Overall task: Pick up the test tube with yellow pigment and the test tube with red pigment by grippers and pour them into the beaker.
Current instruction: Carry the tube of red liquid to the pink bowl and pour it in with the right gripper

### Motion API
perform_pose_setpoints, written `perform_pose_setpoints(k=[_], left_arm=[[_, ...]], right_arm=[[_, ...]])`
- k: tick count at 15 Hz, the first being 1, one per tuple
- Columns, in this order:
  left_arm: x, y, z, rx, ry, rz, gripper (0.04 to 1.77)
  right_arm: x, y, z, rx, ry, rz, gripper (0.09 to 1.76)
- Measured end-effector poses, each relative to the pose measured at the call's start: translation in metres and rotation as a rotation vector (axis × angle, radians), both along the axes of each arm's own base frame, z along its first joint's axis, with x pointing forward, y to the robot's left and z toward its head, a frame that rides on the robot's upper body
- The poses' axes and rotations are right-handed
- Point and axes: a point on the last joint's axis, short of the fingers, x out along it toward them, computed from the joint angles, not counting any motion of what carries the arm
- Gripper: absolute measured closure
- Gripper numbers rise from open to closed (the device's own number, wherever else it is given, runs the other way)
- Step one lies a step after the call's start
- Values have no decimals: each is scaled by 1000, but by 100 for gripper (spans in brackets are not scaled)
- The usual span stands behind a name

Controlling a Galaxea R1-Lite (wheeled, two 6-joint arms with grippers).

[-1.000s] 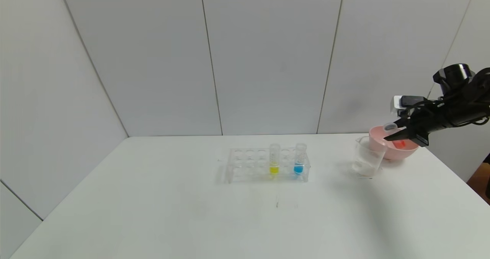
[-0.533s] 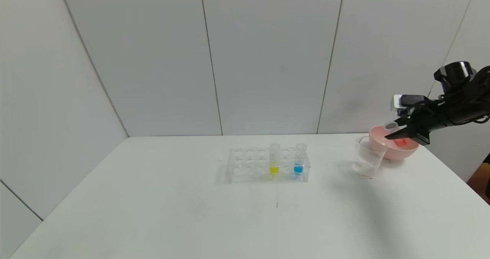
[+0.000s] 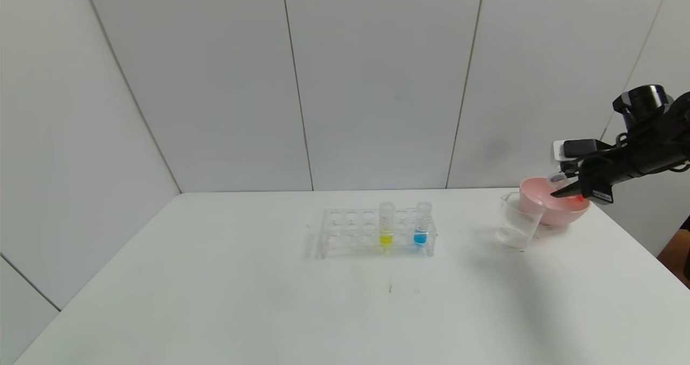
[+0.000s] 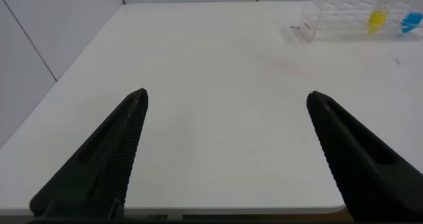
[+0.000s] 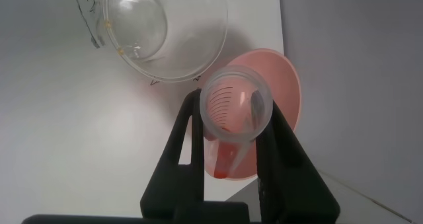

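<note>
Head view: right gripper (image 3: 566, 189) clamped the test tube with red pigment (image 3: 560, 184) — tilted, above the pink bowl (image 3: 539, 206), just beside the beaker (image 3: 515, 222).
Handling: light, slick, fragile — grip mid-body.
Left gripper (image 4: 225, 151): wide, empty.

Bright, even, diffuse light.
Soft faint shadows on the table (image 3: 215, 300); straight wall seams bow outward toward the head view's edges.

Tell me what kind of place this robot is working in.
It looks like a mock chemistry-lab bench, probably a test setup. A clear tube rack stands on a bare white table beside a beaker and a pink bowl, enclosed by plain grey wall panels.
</note>
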Motion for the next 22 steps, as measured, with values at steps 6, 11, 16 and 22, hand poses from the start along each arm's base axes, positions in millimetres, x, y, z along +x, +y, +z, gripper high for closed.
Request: perform_pose_setpoints(k=[6,11,16,22], left_arm=[[0,0,0,0,0,0,9],[0,0,0,0,0,0,9],[0,0,0,0,0,0,9],[0,0,0,0,0,0,9]], right_arm=[[4,8,4,-141,-40,-17,134],[4,18,7,-206,-49,-17,134],[4,22,8,-264,-46,-26,134],[4,30,7,-335,-37,-26,134]])
